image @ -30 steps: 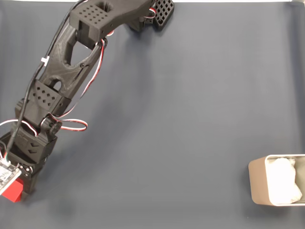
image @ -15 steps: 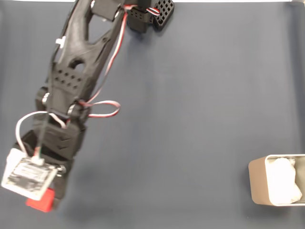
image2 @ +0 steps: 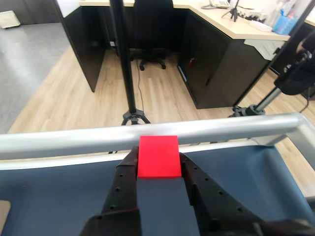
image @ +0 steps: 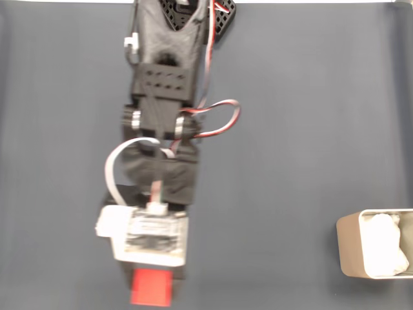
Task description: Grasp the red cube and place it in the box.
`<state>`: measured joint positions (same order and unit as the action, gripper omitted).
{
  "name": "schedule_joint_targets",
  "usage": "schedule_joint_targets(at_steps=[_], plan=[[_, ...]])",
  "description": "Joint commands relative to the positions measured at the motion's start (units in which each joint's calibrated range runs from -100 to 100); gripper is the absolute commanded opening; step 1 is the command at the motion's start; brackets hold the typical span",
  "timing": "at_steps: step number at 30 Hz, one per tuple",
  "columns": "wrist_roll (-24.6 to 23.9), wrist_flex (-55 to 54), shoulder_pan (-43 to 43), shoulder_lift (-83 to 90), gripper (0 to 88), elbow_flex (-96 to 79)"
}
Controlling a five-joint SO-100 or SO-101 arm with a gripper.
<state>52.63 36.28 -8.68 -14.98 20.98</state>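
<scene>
The red cube (image: 151, 288) is clamped between the black fingers of my gripper (image: 153, 284), near the bottom edge of the fixed view, left of centre. In the wrist view the red cube (image2: 158, 156) sits between the two fingertips, lifted above the dark mat, with my gripper (image2: 158, 160) shut on it. The box (image: 375, 243), beige with a white lining, rests at the lower right edge of the fixed view, far to the right of the gripper.
A dark blue-grey mat (image: 290, 129) covers the table. The arm's base (image: 193, 19) stands at the top centre of the fixed view. A metal rail (image2: 147, 135) marks the table's edge in the wrist view, with an office floor beyond.
The arm has swung from the left edge toward the centre of the fixed view, carrying the red cube to the right with it. The box has not moved.
</scene>
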Motion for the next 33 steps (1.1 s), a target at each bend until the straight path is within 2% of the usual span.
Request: schedule_joint_targets(at_steps=[1, 33], plan=[[0.5, 0.4, 3.9, 6.1, 4.2, -0.2], [1.5, 0.0, 28.6, 6.9, 3.2, -2.5]])
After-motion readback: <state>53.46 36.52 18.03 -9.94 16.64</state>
